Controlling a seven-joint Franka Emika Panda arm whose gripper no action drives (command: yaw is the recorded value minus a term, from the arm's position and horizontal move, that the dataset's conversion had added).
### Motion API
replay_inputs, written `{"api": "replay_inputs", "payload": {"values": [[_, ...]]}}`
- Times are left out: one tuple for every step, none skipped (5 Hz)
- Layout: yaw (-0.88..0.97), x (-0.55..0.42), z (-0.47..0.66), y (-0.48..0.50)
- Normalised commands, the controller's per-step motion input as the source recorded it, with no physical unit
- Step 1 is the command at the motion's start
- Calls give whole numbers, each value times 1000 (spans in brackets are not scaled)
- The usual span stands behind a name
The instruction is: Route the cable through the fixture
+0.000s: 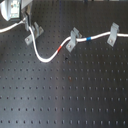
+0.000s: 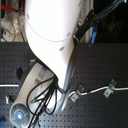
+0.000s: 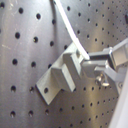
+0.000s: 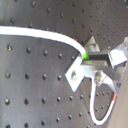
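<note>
The arm (image 2: 52, 35) is a big, smooth, glossy white shell, rounded like a bulb, with a couple of small dark round screw caps set into its casing in the second exterior view. Below it sits a pale grey joint housing (image 2: 31, 85) with a round end cap that glows blue at the centre (image 2: 19, 114). A bundle of black cables (image 2: 50, 95) loops over this housing and runs up along the white shell. In both wrist views the gripper (image 3: 87, 67) shows blocky silver-grey metal fingers (image 3: 107, 59), with a small screw head (image 4: 98, 76) beneath them.
</note>
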Motion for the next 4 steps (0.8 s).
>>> {"api": "replay_inputs", "payload": {"values": [[0, -170, -114, -201], [0, -17, -308, -182], [-69, 0, 5, -430], [-69, -19, 3, -503]]}}
